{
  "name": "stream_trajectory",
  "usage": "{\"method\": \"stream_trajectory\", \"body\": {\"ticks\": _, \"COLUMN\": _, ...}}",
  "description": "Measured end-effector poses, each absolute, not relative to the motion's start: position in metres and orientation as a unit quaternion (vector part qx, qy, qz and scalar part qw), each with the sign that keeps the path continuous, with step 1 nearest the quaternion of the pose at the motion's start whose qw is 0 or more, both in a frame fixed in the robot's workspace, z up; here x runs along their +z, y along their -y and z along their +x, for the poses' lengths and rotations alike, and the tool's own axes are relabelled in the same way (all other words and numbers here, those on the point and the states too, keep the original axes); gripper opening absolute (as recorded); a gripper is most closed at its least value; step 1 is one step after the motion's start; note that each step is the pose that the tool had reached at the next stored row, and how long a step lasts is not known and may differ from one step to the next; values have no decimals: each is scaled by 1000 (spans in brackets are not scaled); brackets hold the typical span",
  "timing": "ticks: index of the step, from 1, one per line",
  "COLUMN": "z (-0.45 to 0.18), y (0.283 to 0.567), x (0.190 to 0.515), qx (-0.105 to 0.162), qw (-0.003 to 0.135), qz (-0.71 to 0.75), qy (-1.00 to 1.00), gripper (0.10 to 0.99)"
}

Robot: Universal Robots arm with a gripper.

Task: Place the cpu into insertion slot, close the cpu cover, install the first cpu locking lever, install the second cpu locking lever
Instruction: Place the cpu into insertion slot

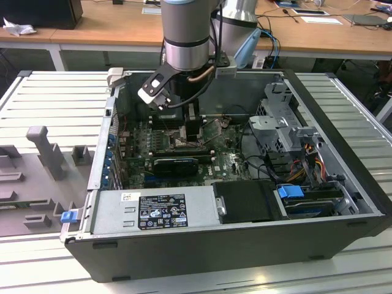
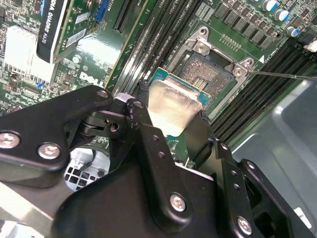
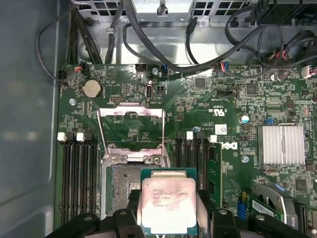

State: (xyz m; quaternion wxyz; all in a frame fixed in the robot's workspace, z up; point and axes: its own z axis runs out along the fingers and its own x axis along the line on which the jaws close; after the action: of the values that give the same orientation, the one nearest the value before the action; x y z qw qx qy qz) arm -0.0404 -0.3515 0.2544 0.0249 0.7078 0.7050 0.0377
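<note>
My gripper (image 2: 172, 118) is shut on the cpu (image 2: 173, 101), a flat square chip with a pale silvery top and a green edge, gripped by two opposite sides. In both wrist views the chip hangs partly over the insertion slot (image 2: 210, 74), with the dark socket floor exposed beyond it. In the first wrist view the cpu (image 3: 168, 203) overlaps one side of the insertion slot (image 3: 121, 181), and the cpu cover (image 3: 131, 112) stands swung open past the socket's far edge. A thin lever wire (image 2: 282, 76) sticks out beside the socket. The exterior view has the gripper (image 1: 185, 125) low inside the computer case.
Long black memory slots (image 3: 79, 173) flank the socket on both sides. A finned heatsink (image 3: 280, 145) and a graphics card (image 1: 174, 164) sit on the board. Cables (image 3: 163, 44) run along the case wall. A power supply (image 1: 153, 211) and drive cage (image 1: 285, 125) crowd the case (image 1: 361, 184).
</note>
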Motion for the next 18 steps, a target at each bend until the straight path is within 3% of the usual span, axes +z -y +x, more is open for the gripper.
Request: {"method": "stream_trajectory", "body": {"ticks": 18, "z": -40, "y": 341, "x": 242, "qx": 38, "qw": 25, "qz": 708, "qy": -705, "gripper": 529}}
